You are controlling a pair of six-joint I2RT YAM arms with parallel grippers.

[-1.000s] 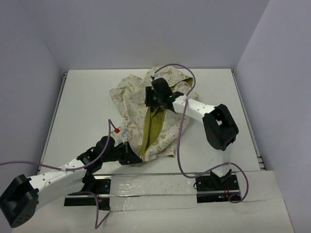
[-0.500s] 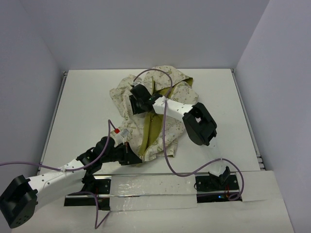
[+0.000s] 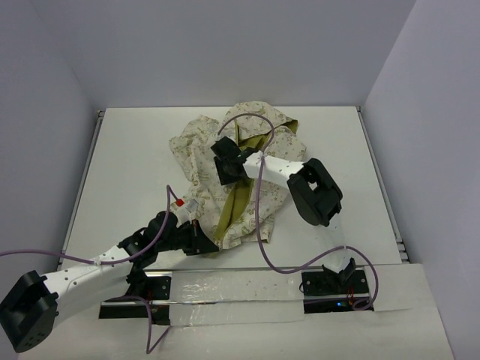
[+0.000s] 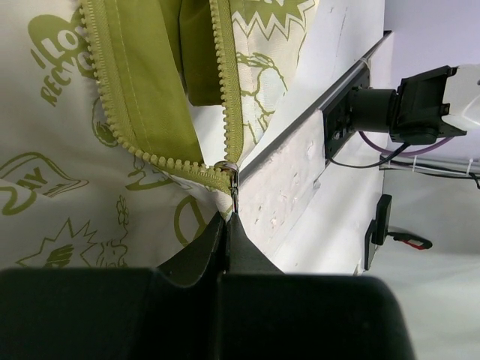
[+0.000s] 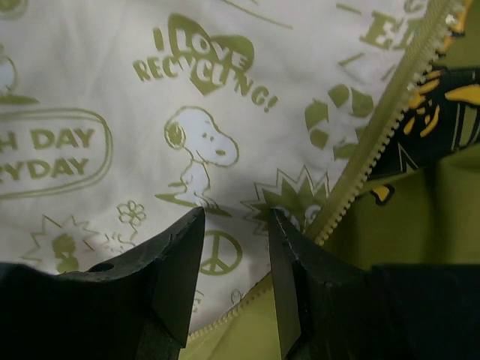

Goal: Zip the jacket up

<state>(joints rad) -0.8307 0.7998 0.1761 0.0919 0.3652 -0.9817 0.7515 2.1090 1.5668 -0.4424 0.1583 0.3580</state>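
The jacket (image 3: 196,150) lies open in the middle of the table, cream with olive prints, olive lining (image 3: 234,204) showing along the front. My left gripper (image 3: 206,241) is at the jacket's near hem. In the left wrist view it (image 4: 228,218) is shut on the metal zipper pull (image 4: 234,189), with the slider (image 4: 227,169) at the bottom end of the olive zipper teeth (image 4: 227,90), which part above it. My right gripper (image 3: 223,166) rests over the jacket's upper part. In the right wrist view it (image 5: 236,214) is open over cream cloth (image 5: 112,75), beside a zipper edge (image 5: 375,127).
A taped metal strip (image 3: 247,289) runs along the near edge with both arm bases. The right arm's purple cable (image 3: 259,202) loops over the jacket. Rails (image 3: 84,176) edge the table's left and right sides; walls stand behind.
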